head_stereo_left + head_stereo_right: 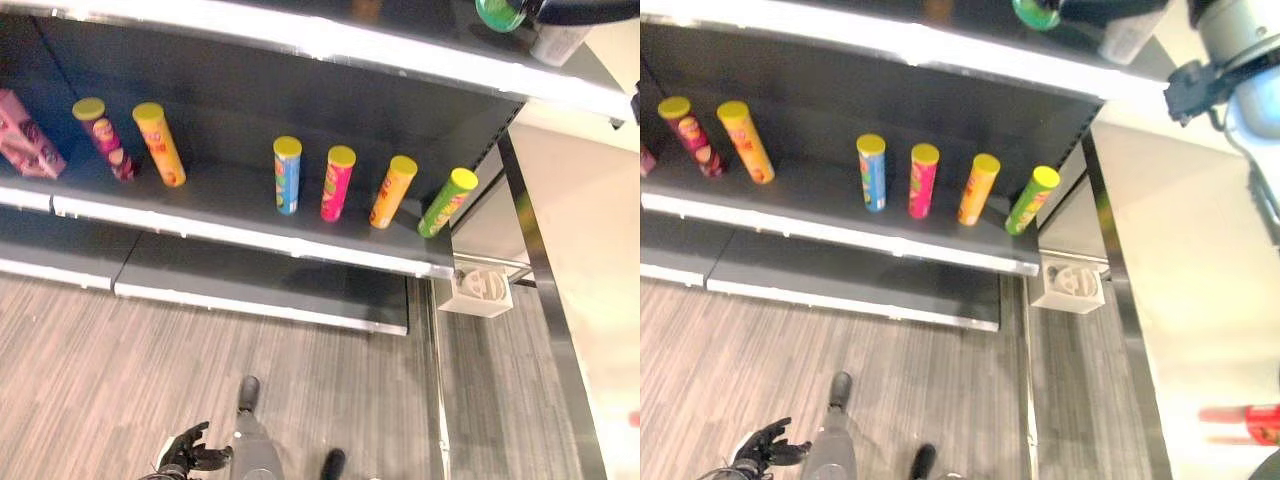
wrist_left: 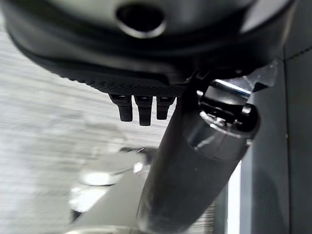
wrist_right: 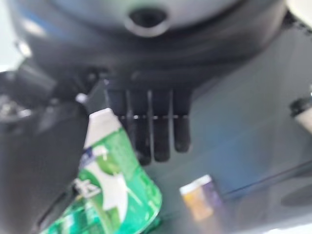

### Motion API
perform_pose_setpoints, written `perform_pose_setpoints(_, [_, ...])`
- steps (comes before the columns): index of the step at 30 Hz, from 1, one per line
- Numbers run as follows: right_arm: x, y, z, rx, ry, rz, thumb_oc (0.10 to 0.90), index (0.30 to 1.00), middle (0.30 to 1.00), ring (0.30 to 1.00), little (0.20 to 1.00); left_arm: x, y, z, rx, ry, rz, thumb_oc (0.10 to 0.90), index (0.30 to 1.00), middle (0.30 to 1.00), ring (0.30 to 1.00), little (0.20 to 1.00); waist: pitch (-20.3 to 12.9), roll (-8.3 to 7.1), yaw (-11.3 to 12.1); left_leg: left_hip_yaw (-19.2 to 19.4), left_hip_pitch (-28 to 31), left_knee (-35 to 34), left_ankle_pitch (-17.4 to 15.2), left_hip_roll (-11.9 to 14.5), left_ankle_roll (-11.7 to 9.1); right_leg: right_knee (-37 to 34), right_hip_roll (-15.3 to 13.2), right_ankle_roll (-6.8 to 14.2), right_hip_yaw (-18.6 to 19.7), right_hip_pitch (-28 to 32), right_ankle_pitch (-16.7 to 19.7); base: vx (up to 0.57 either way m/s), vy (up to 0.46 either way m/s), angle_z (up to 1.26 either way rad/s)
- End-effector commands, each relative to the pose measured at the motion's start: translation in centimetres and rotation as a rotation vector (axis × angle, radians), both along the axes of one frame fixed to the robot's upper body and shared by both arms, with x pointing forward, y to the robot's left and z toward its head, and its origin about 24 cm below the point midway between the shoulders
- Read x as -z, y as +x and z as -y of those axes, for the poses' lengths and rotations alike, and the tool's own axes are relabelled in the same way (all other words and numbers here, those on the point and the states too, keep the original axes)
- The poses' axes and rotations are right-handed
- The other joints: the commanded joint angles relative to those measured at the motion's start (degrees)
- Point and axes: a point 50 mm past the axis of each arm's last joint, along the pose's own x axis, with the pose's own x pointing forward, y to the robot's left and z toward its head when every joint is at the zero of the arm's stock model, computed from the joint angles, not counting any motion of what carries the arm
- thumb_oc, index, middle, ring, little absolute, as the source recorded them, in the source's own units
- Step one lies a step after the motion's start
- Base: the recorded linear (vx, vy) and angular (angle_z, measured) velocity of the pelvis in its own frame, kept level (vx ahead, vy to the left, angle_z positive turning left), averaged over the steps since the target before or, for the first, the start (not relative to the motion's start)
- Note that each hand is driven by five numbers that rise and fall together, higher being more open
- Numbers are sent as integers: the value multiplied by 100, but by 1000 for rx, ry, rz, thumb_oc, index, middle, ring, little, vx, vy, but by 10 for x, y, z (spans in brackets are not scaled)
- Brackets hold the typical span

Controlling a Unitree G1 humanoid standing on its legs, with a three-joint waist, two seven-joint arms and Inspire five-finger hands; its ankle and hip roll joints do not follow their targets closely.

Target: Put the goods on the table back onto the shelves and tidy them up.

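My right hand (image 1: 1110, 12) reaches up over the top shelf (image 1: 400, 45) at the upper right. It holds a green and white bottle (image 3: 117, 195), thumb on one side and fingers (image 3: 156, 131) on the other; the bottle's green end (image 1: 500, 12) shows past the hand. My left hand (image 1: 188, 455) hangs low over the floor with relaxed fingers and holds nothing. On the middle shelf (image 1: 240, 230) several tall chip cans stand in a row: red (image 1: 103, 138), orange (image 1: 160, 143), blue (image 1: 287, 175), pink (image 1: 337, 183), orange (image 1: 393, 192) and green (image 1: 447, 202).
A pink box (image 1: 25, 135) lies at the middle shelf's left end. A white container (image 1: 555, 40) stands on the top shelf by my right hand, and a small yellow and purple jar (image 3: 197, 197) beyond the bottle. A pale table (image 1: 590, 300) flanks the right, with a red item (image 1: 1252, 422). A white box (image 1: 482, 290) sits on the floor.
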Motion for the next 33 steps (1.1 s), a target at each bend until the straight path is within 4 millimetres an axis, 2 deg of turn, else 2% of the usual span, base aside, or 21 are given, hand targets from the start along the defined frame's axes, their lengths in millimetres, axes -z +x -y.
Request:
perform_pose_setpoints(1, [-48,-26,4,-22,120,241,400,300,300,300,300,-21,19,-29,95,140,78,800,900,900,900,900,-505,-252,393,214,483,17,-856,-65,-299,261,-717,658,47,-290,226,76,154,-27])
perform_pose_setpoints(4, [-45,-22,-3,-48,121,233,400,300,300,300,300,-21,13,-36,70,165,57,800,900,900,900,900,-510,-273,455,352,607,17,-1008,-226,-158,525,-938,767,72,-402,323,86,205,-18])
perform_pose_setpoints(7, [-45,-18,-20,-109,112,231,400,300,300,300,300,-23,10,-41,58,179,54,800,900,900,900,900,-365,-233,524,612,801,17,-1172,-309,5,1360,-1239,866,-34,-807,681,16,184,-40])
perform_pose_setpoints(8, [-45,-16,-22,-114,110,222,400,300,300,300,300,-23,12,-41,63,181,59,800,900,900,900,900,-334,-234,518,639,820,17,-1196,-301,-3,1428,-1267,869,-72,-906,750,-46,46,-50])
perform_pose_setpoints(9, [-50,-17,-25,-120,104,222,400,300,300,300,300,-25,14,-42,66,178,70,800,900,900,900,900,-313,-264,510,659,872,17,-1263,-288,-35,1149,-1290,851,-217,-1034,833,-12,-27,-27])
perform_pose_setpoints(10, [-54,-18,-22,-106,120,253,400,300,300,300,300,-26,16,-45,76,194,54,800,900,900,900,900,-308,-305,509,682,850,17,-1267,-266,-50,923,-1223,820,-250,-1034,787,4,-40,-38])
perform_pose_setpoints(11, [-56,-18,-23,-107,117,256,400,300,300,300,300,-25,16,-44,75,191,55,800,900,900,900,900,-304,-282,504,680,849,17,-1269,-256,-57,890,-1207,813,-259,-1018,799,13,-53,-33])
perform_pose_setpoints(12, [-60,-17,-24,-74,85,238,400,300,300,300,300,-27,17,-45,77,193,71,800,900,900,900,900,-305,-304,493,664,839,17,-1231,-247,-79,614,-1153,881,-223,-932,829,27,-65,-36])
perform_pose_setpoints(13, [-57,-17,-33,-126,66,220,400,300,300,300,300,-26,17,-42,77,183,70,800,900,900,900,900,-324,-330,477,627,846,17,-1209,-253,-81,459,-1072,865,-122,-881,856,87,-102,-7])
perform_pose_setpoints(17, [-50,-16,-33,-173,101,202,400,300,300,300,300,-19,9,-32,58,141,58,800,900,900,900,900,-512,-421,466,644,919,17,-1250,-190,-137,42,-956,890,-161,-619,916,79,-67,13])
perform_pose_setpoints(19, [-50,-16,-33,-173,101,201,400,300,300,300,300,-19,9,-32,58,142,57,800,900,900,900,900,-510,-419,462,640,926,17,-1253,-186,-141,40,-951,888,-166,-608,913,33,-46,-7])
perform_pose_setpoints(21, [-46,-12,-35,-172,78,169,400,300,300,300,300,-14,3,-29,57,134,33,800,900,900,900,900,-567,-463,490,613,985,17,-1265,-119,-192,25,-901,873,-230,-529,819,53,-81,-3])
perform_pose_setpoints(27, [-37,3,-38,-180,71,75,400,300,300,300,300,-11,1,-22,70,118,23,800,900,900,900,900,-573,-568,569,564,1043,17,-1269,-43,-248,25,-831,842,-314,-414,714,25,-44,10])
perform_pose_setpoints(33, [-31,16,-36,-153,82,17,400,300,300,300,300,-11,0,-26,59,134,10,800,900,900,900,900,-523,-614,672,499,1007,17,-1262,-60,-250,25,-841,850,-402,-371,718,-1,-8,8])
